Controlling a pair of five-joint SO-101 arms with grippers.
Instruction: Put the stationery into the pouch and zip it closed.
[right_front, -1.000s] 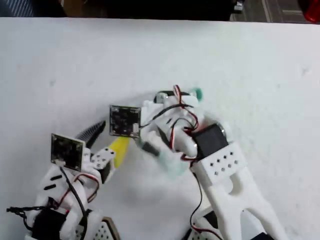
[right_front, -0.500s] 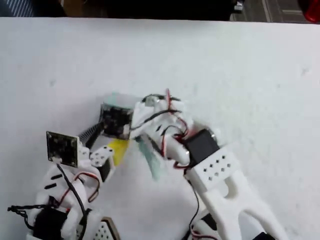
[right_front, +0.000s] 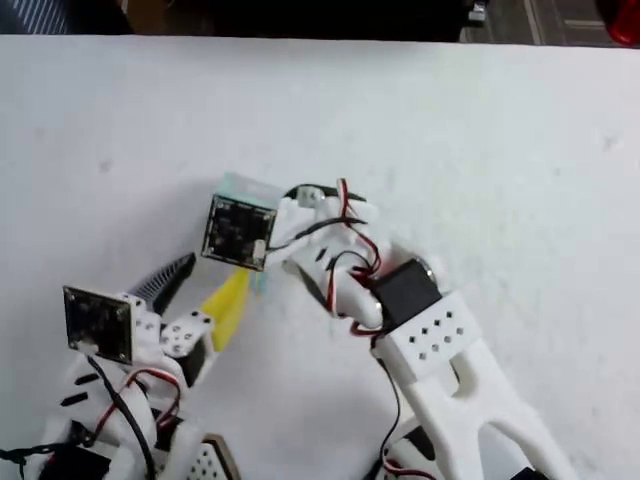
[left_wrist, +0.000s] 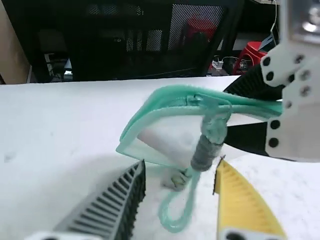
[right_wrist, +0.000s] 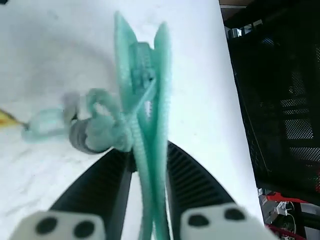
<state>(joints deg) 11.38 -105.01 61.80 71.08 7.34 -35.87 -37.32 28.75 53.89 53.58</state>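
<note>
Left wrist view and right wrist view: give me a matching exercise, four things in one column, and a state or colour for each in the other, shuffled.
Things:
1. pouch
2. zipper cord
3. left gripper
4. right gripper

States:
A. shut, both fingers black
B. open, one finger grey, one yellow
C. teal, flat, gripped at one edge
D. looped, carrying a grey bead

Pairs: 1-C, 2-D, 3-B, 4-A.

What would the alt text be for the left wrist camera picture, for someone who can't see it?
A see-through green zip pouch is gripped at one end by the right claw, over a white table. Its green pull cord hangs between the open grey and yellow fingers of the left claw.
</note>
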